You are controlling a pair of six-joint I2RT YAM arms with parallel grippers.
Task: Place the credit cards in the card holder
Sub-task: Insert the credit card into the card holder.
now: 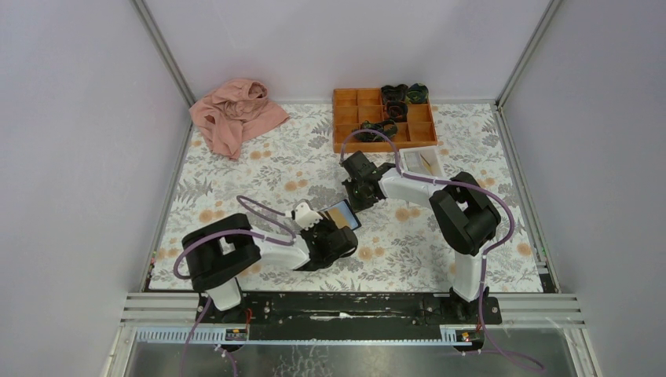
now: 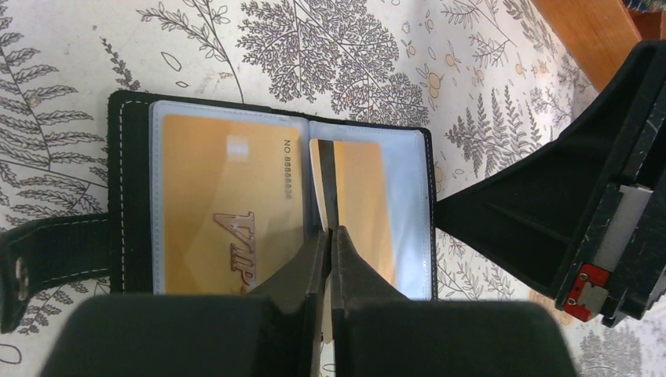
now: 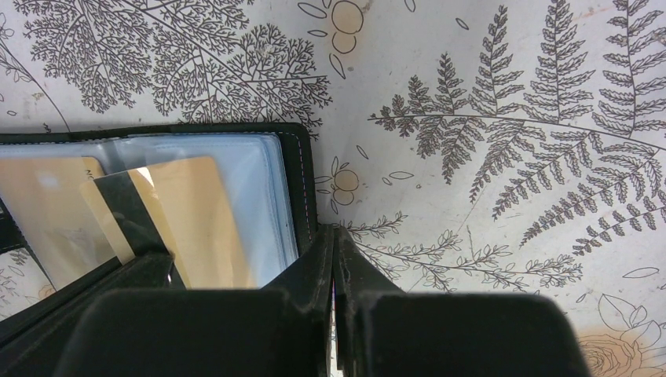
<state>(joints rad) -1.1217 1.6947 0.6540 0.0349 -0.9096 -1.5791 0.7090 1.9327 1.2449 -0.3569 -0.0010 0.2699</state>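
The black card holder [image 2: 129, 196] lies open on the flowered table, its light-blue pockets up; it shows too in the top view [image 1: 351, 214]. One gold credit card [image 2: 212, 204] marked VIP sits in the holder's left pocket. My left gripper [image 2: 330, 232] is shut on a second gold credit card [image 2: 361, 196] with a black stripe, held slanted over the right pocket. From the right wrist view this card [image 3: 196, 220] leans above the blue panel. My right gripper [image 3: 331, 234] is shut just beside the holder's black outer edge [image 3: 297, 173].
An orange compartment tray [image 1: 353, 118] with dark items stands at the back, a small white tray [image 1: 420, 161] just in front of it. A pink cloth [image 1: 236, 114] lies at the back left. Grey walls enclose the table on three sides.
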